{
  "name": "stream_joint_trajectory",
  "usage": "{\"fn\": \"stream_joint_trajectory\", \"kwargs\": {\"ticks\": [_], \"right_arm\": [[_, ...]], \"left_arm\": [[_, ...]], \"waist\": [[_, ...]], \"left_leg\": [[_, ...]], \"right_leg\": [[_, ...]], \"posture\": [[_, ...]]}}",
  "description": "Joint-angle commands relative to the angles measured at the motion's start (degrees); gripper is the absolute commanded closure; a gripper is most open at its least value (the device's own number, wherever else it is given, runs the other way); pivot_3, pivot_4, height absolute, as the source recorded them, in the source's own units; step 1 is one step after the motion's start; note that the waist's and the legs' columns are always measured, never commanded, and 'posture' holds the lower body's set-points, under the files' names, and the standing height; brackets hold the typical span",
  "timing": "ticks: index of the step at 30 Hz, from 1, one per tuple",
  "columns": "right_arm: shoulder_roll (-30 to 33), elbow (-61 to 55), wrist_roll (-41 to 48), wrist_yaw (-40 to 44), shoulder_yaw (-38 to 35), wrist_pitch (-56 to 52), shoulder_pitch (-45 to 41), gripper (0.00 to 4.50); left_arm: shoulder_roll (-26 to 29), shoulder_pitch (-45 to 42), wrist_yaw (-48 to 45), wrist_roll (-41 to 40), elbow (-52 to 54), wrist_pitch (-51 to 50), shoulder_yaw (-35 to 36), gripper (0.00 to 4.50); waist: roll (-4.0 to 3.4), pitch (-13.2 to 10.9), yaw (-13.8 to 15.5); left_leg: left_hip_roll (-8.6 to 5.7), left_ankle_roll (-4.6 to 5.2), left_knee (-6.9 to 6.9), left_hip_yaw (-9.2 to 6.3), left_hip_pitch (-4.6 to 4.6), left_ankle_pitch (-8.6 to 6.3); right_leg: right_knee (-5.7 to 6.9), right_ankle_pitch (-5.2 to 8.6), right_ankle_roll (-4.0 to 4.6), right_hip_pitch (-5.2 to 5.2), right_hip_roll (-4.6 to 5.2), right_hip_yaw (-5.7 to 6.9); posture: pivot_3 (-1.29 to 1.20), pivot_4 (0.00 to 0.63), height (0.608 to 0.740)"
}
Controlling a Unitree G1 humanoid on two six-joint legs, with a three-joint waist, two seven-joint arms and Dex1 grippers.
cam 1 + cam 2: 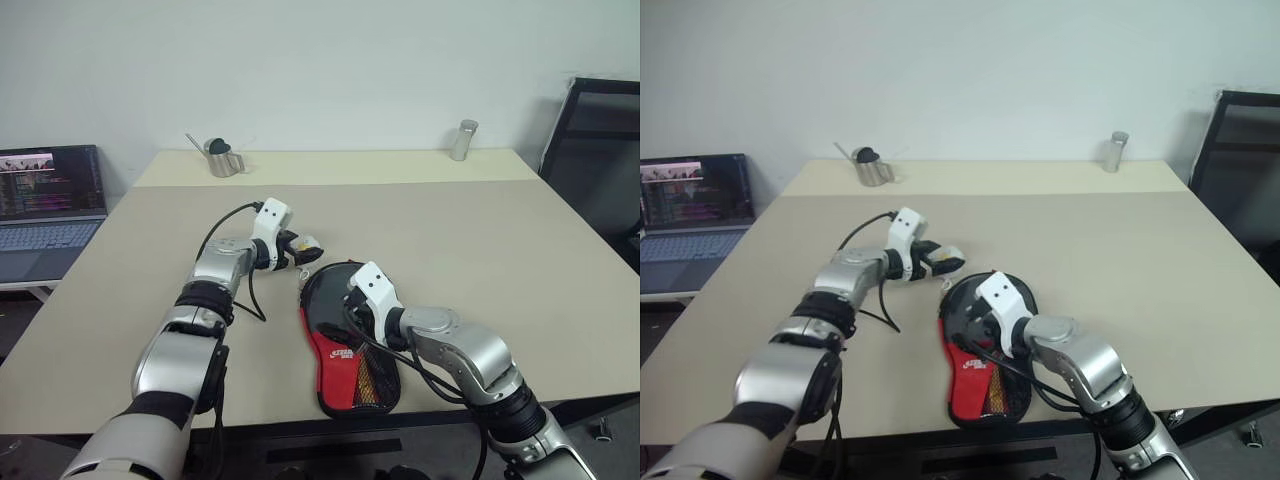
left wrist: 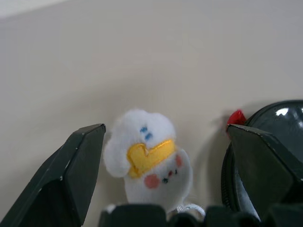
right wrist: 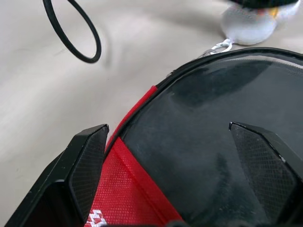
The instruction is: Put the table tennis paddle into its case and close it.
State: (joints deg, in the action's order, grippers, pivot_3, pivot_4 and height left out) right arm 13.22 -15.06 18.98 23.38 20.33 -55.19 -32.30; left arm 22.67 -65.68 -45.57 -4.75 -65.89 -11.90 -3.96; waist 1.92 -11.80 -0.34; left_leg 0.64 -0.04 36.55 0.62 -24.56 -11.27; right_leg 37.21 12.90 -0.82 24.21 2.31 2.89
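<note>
The case [image 1: 335, 352] lies flat near the table's front edge, with a black round top, a red lower part bearing a white logo, and a mesh pocket. Its white and yellow duck charm [image 2: 149, 161] rests on the table just beyond the case's round end. My left gripper [image 2: 165, 128] is open, one finger on each side of the charm without closing on it. My right gripper [image 3: 169, 126] hovers open just over the black part of the case [image 3: 227, 156], holding nothing. The table tennis paddle is hidden.
The beige table [image 1: 480, 240] carries a small metal watering can [image 1: 222, 158] at the back left and a metal cylinder [image 1: 463, 140] at the back right. A laptop [image 1: 50, 210] sits on a desk to the left, a black chair [image 1: 600, 150] stands on the right. A black cable [image 3: 71, 33] loops beside the case.
</note>
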Motion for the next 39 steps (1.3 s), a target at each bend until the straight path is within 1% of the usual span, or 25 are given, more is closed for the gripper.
{"fn": "stream_joint_trajectory", "kwargs": {"ticks": [1,5,13,16,20,23,24,26,27,28,33,39], "right_arm": [[-0.5,-2.2,-0.5,-0.5,-1.4,0.7,0.1,0.00],[-0.7,-2.5,-0.6,-0.9,-1.6,0.4,0.3,0.00],[-1.4,-2.8,-0.9,-1.7,-1.9,-0.2,0.5,0.00],[-1.8,-2.8,-0.9,-2.1,-2.4,-0.7,0.6,0.00],[-2.1,-1.6,-1.9,-3.2,-2.9,0.4,0.0,0.00],[-2.3,0.1,-2.7,-3.1,-3.1,1.5,-0.6,0.00],[-2.3,1.0,-3.1,-2.9,-2.9,2.2,-0.8,0.00],[-2.3,3.2,-3.9,-2.7,-2.7,3.8,-1.4,0.00],[-2.4,4.5,-4.3,-2.6,-2.6,4.6,-1.7,0.00],[-2.5,6.2,-4.8,-2.4,-2.5,5.7,-2.1,0.00],[-2.3,13.9,-7.3,-1.1,-1.9,9.2,-3.0,0.00],[-1.4,15.5,-9.4,0.3,-1.0,9.8,-1.6,0.00]], "left_arm": [[-0.6,-2.7,2.4,2.6,-4.6,2.9,0.5,0.05],[-1.8,-3.4,4.0,3.4,-7.2,3.5,1.4,0.05],[-4.5,-2.8,5.4,5.0,-8.5,4.1,2.1,0.05],[-4.9,-2.6,5.6,5.5,-8.5,4.5,2.6,0.61],[-5.0,-2.3,6.0,5.8,-8.6,4.8,3.1,2.09],[-4.7,-2.0,6.7,6.0,-8.6,5.0,3.5,3.07],[-4.6,-1.9,6.9,6.0,-8.5,5.1,3.7,3.49],[-4.3,-1.6,7.3,5.9,-8.4,5.2,4.2,4.06],[-4.1,-1.4,7.4,5.8,-8.3,5.2,4.6,4.24],[-3.9,-1.3,7.4,5.6,-8.2,5.2,4.9,4.29],[-3.2,-0.6,6.4,5.2,-7.2,5.3,6.0,4.30],[-2.8,-2.0,4.5,7.3,-6.7,7.2,4.5,4.30]], "waist": [[0.00,0.0,0.0],[0.00,0.0,0.1],[0.01,0.0,0.2],[0.01,0.0,0.3],[0.01,0.0,0.2],[0.01,0.0,0.2],[0.01,0.0,0.2],[0.01,0.0,0.2],[0.01,0.0,0.2],[0.01,0.0,0.2],[0.02,0.0,0.2],[0.03,0.0,0.2]], "left_leg": [[0.01,0.00,0.01,-0.01,0.00,0.00],[0.03,0.00,0.12,-0.05,-0.06,0.00],[0.02,0.00,0.32,-0.09,-0.16,-0.01],[0.01,0.00,0.34,-0.10,-0.16,-0.01],[0.02,0.00,0.34,-0.09,-0.16,-0.01],[0.02,0.00,0.35,-0.10,-0.16,-0.01],[0.02,0.00,0.35,-0.10,-0.16,-0.01],[0.02,0.00,0.37,-0.09,-0.16,-0.01],[0.02,0.00,0.37,-0.09,-0.16,-0.01],[0.01,0.00,0.38,-0.09,-0.16,-0.01],[0.02,0.00,0.38,-0.07,-0.15,-0.01],[0.02,0.00,0.40,-0.07,-0.14,0.00]], "right_leg": [[0.01,0.00,0.01,0.00,-0.01,0.00],[0.03,-0.02,0.03,0.00,-0.02,0.01],[0.03,-0.11,0.00,-0.01,-0.01,0.03],[0.03,-0.12,0.01,-0.01,-0.01,0.04],[0.04,-0.12,0.01,-0.01,-0.01,0.02],[0.06,-0.12,0.01,-0.01,-0.01,0.03],[0.07,-0.12,0.01,-0.01,-0.01,0.04],[0.07,-0.12,0.01,-0.01,-0.01,0.03],[0.07,-0.13,0.01,-0.01,-0.01,0.03],[0.08,-0.13,0.02,-0.01,-0.01,0.03],[0.10,-0.13,0.02,0.00,-0.02,0.02],[0.14,-0.14,0.02,-0.01,-0.02,0.02]], "posture": [[0.00,0.150,0.740],[0.00,0.150,0.740],[0.00,0.150,0.740],[0.00,0.150,0.740],[0.00,0.150,0.740],[0.00,0.150,0.740],[0.00,0.150,0.740],[0.00,0.150,0.740],[0.00,0.150,0.740],[0.00,0.150,0.740],[0.00,0.150,0.740],[0.00,0.150,0.740]]}}
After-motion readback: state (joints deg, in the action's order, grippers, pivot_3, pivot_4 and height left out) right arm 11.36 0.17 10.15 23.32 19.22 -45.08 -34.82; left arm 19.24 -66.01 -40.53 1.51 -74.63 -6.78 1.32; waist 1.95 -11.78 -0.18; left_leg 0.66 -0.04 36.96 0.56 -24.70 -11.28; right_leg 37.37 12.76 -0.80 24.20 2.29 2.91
